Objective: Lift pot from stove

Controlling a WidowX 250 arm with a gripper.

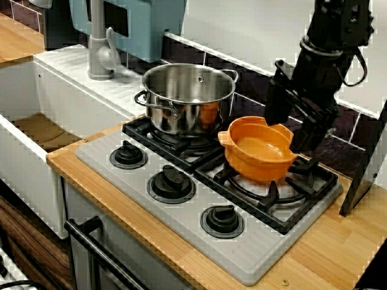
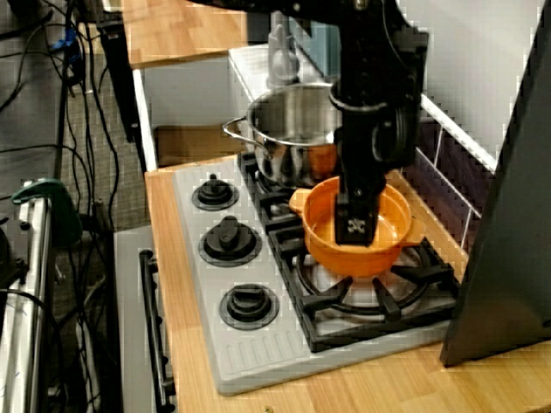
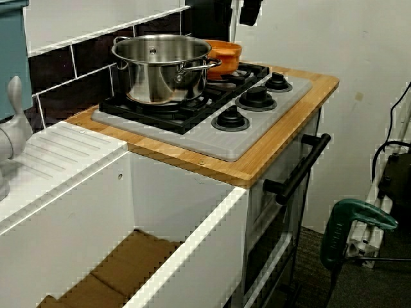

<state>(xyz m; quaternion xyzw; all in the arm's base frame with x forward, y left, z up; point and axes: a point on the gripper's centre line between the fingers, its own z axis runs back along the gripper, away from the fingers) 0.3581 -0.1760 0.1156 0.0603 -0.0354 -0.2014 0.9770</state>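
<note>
Three round black knobs (image 1: 172, 182) line the front edge of the grey ribbed stove (image 1: 254, 254), and behind them the orange pot (image 1: 259, 148) rests on the right burner grate (image 1: 284, 193), near the stove's right rear corner. Its far rim is not pinched between the fingers of the black gripper (image 1: 291, 130). A one-sided hold could let the pot swing or slip, striking the steel pot (image 1: 188, 96) just beside it.
</note>
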